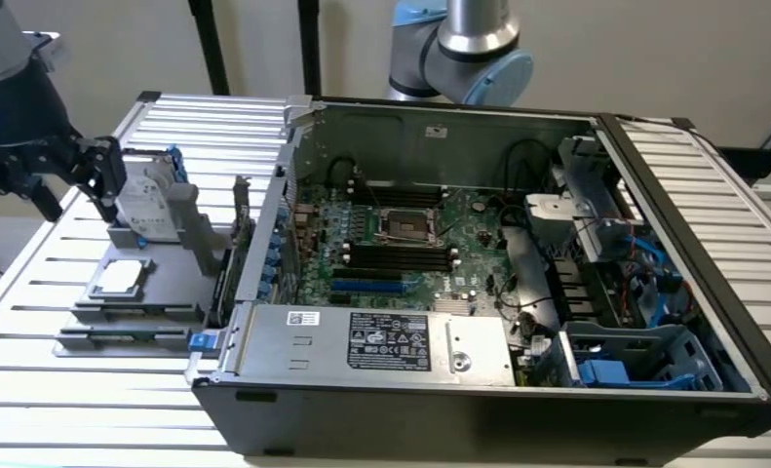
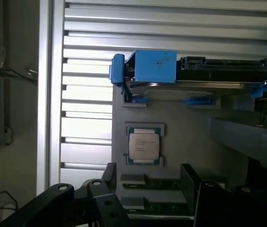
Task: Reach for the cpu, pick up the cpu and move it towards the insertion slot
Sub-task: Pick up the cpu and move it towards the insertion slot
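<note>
The cpu [image 1: 119, 278] is a small square chip with a silver top, lying flat in a grey holder [image 1: 132, 307] on the slatted table, at the exterior view's left. In the wrist view the cpu [image 2: 144, 145] lies just beyond my fingertips. My black gripper [image 1: 80, 195] hangs above and behind the chip, apart from it. The gripper [image 2: 150, 179] is open, with nothing between its fingers [image 2: 108, 176]. The insertion slot [image 1: 408, 226], a silver frame around a dark centre, sits on the motherboard inside the open computer case [image 1: 489, 390].
A silver hard drive with a blue bracket [image 1: 151, 200] stands upright in the holder just behind the chip, close to my gripper; the same drive [image 2: 194, 75] appears in the wrist view. Long black memory slots [image 1: 399, 255] flank the socket. Cables and blue drive bays [image 1: 633, 361] crowd the case's right.
</note>
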You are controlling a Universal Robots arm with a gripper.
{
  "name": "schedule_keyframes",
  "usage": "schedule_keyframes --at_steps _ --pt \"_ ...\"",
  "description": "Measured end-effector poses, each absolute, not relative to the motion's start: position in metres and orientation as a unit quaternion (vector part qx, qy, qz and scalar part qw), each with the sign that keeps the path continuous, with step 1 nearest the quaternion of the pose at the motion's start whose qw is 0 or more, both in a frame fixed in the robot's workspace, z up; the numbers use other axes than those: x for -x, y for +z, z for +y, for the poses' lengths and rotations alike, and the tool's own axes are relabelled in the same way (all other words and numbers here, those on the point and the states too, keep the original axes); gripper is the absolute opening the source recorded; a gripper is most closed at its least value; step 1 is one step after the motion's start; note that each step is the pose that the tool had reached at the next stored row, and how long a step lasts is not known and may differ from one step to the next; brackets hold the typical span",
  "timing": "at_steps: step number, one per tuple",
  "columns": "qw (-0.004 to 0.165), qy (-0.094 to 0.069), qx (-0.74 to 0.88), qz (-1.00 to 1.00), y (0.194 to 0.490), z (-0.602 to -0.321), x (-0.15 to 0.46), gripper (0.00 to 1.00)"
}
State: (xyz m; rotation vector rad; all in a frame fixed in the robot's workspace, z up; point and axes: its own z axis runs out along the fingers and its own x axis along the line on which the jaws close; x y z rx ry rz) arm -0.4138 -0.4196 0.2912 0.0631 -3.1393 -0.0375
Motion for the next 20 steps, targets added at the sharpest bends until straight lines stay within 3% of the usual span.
schedule_keyframes --at_steps 20 --pt "0.001 -0.012 -0.022 -1.000 0.255 -0.420 0.414 0.65"
